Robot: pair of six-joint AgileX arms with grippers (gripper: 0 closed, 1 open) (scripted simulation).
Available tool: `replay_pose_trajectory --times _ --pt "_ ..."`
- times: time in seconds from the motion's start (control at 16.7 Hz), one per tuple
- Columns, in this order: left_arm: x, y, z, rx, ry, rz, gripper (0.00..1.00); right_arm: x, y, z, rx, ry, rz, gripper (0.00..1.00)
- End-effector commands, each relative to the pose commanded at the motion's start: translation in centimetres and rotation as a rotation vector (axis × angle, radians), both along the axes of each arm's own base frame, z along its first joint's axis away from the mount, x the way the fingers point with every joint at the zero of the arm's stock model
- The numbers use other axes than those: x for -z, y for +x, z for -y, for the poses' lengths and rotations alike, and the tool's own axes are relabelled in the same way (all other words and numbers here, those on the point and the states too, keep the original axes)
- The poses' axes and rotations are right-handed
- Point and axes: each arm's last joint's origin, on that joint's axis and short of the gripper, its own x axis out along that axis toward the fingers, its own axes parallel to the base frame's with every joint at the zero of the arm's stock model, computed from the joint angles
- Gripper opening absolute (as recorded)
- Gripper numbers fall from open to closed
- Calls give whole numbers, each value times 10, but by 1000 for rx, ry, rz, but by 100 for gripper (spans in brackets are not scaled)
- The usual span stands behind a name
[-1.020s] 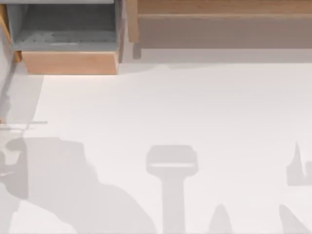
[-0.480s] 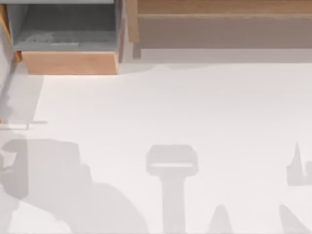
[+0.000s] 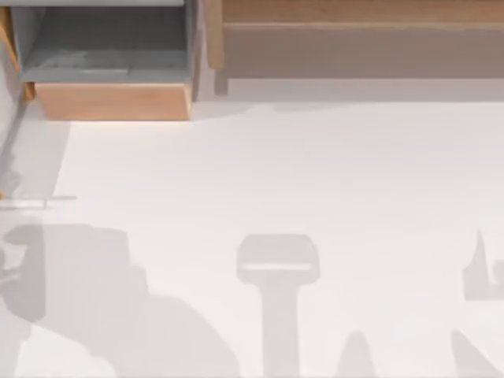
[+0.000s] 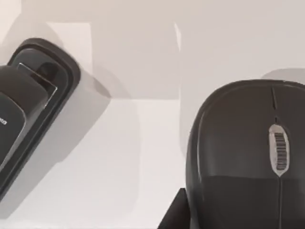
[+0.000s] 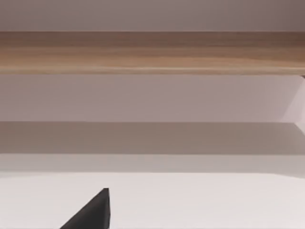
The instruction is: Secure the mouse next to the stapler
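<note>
Closest to my left wrist camera sits the black mouse, scroll wheel up, with the black stapler near it on the white table, a bare strip between them. The mouse looks light, rigid and smooth-domed, so I'd pinch its flanks rather than its slippery crown. Whether my left gripper is wide or closed, I cannot tell. Farther off, the wooden drawer stands open. Compared with a second ago, the arm shadow at the left has shifted slightly.

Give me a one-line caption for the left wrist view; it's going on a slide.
Left wrist camera close over a black mouse, with a black stapler lying apart from it on the white table.
</note>
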Motion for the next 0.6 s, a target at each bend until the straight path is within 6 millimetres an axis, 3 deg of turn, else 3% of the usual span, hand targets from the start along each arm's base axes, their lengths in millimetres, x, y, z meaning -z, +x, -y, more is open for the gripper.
replay_pose_trajectory --times 0.6 --pt "-2 2 -2 -7 7 31 0 0 0 0 0 0 0 100"
